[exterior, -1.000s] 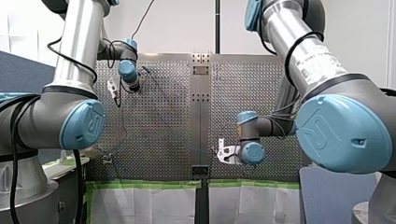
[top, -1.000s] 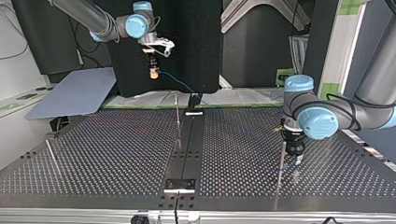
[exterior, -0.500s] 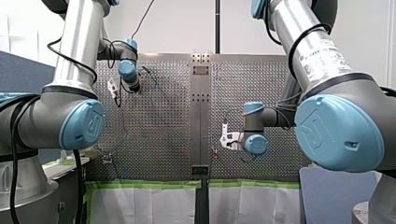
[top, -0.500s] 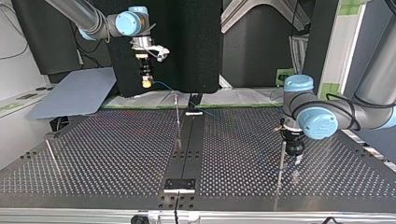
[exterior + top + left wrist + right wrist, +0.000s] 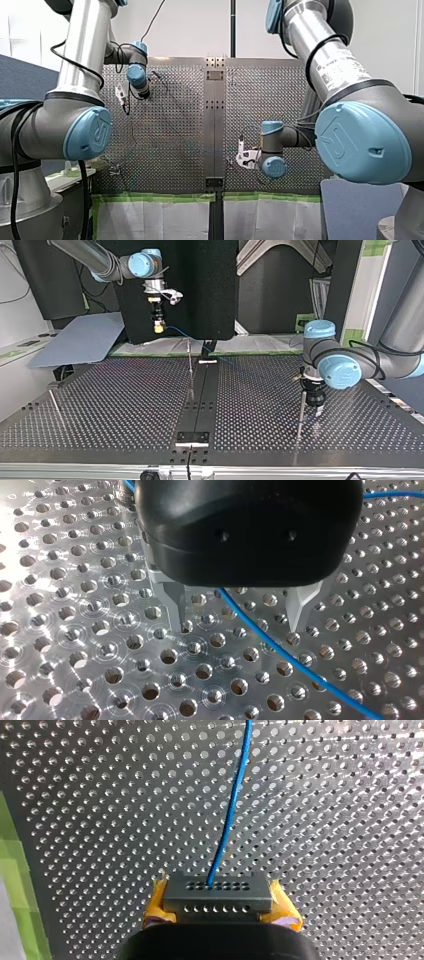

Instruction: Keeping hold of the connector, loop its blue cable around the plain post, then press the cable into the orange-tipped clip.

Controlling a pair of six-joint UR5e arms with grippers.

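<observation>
My right gripper (image 5: 218, 914) is shut on the grey connector (image 5: 218, 892), which sits between its yellow pads. The blue cable (image 5: 231, 815) runs straight ahead from the connector over the perforated plate. In the top view this gripper (image 5: 158, 329) hangs high above the table's far edge, and the cable (image 5: 181, 332) slopes down from it toward the view's right. My left gripper (image 5: 235, 626) is open just above the plate, with the cable (image 5: 260, 634) passing between its metal fingers. In the top view it (image 5: 316, 409) stands right beside a thin upright post (image 5: 301, 412).
A second thin post (image 5: 190, 367) stands by the table's centre strip (image 5: 200, 405), and a third post (image 5: 54, 404) near the top view's left edge. A grey board (image 5: 80, 340) lies beyond the far left corner. Green-taped paper (image 5: 160, 215) edges the table in the front view.
My right gripper, with the connector, has turned and shifted toward the top view's left and a little lower. My left arm has not moved.
</observation>
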